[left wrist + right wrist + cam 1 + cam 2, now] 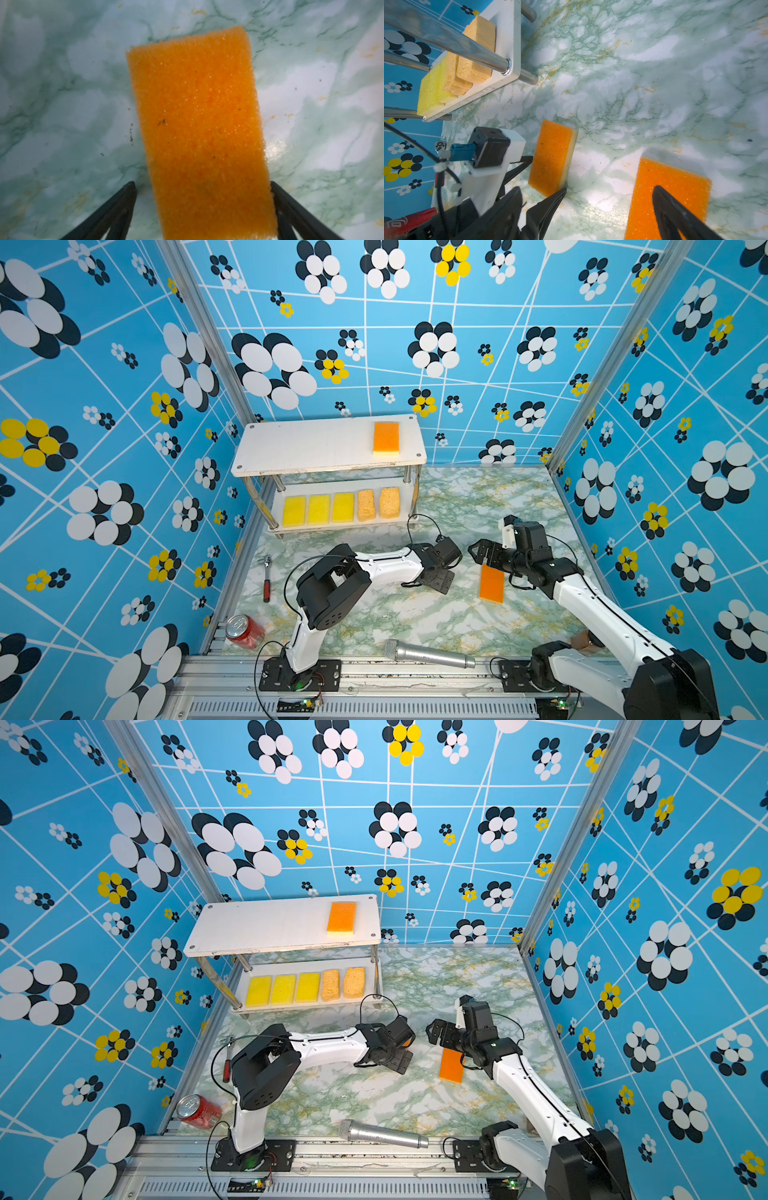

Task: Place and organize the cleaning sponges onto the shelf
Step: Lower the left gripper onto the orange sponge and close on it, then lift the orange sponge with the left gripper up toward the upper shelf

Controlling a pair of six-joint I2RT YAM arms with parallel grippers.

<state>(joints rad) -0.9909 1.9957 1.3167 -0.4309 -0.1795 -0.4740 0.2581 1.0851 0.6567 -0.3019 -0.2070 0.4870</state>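
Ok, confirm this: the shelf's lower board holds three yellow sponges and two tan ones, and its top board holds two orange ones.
Not quite: the top board holds one orange sponge, not two, in both top views. The rest stands.

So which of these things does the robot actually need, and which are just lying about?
Needed: shelf; yellow sponges; tan sponges; orange sponge on top; two orange sponges on the table.
Lying about: microphone; soda can; ratchet wrench.

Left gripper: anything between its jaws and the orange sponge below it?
Nothing visible. The left gripper is open, one finger on each side of the orange sponge, which lies flat on the table; no other object sits between them.
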